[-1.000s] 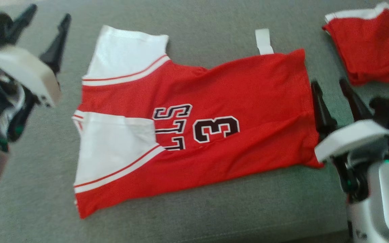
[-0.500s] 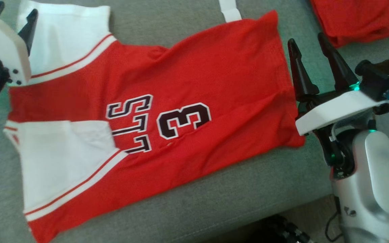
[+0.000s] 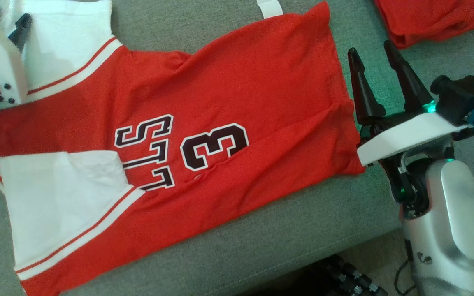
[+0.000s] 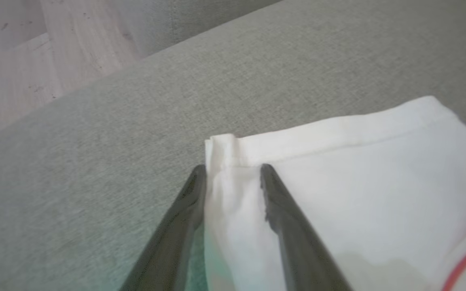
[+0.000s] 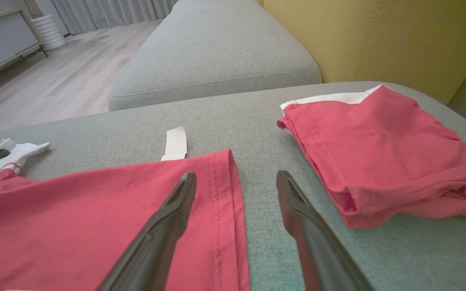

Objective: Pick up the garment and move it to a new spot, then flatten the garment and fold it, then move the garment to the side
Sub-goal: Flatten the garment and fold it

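Observation:
The garment (image 3: 220, 102) is a red jersey with white sleeves, black letters and a "3". It lies spread flat on the grey sofa cushion (image 3: 261, 246). My left gripper (image 3: 8, 20) is at the far-left white sleeve. In the left wrist view its fingers (image 4: 233, 171) straddle the sleeve's folded corner (image 4: 221, 145), narrowed, with white cloth between them. Whether they pinch the cloth I cannot tell. My right gripper (image 3: 369, 48) stands open just beyond the red hem (image 5: 221, 210). Its left finger hangs over the hem and nothing is between its fingers (image 5: 235, 178).
A folded red garment with white trim (image 3: 430, 18) (image 5: 378, 149) lies to the right of my right gripper. A white strip (image 3: 269, 8) sticks out from the jersey's far side edge, near the hem. The cushion's front edge and floor (image 3: 377, 255) are close by. A yellow backrest (image 5: 378, 36) rises behind.
The head camera has shifted, so the whole picture slid left and up. My left gripper came from beside the jersey onto the white sleeve's corner and its jaws narrowed. The right gripper stays open by the hem.

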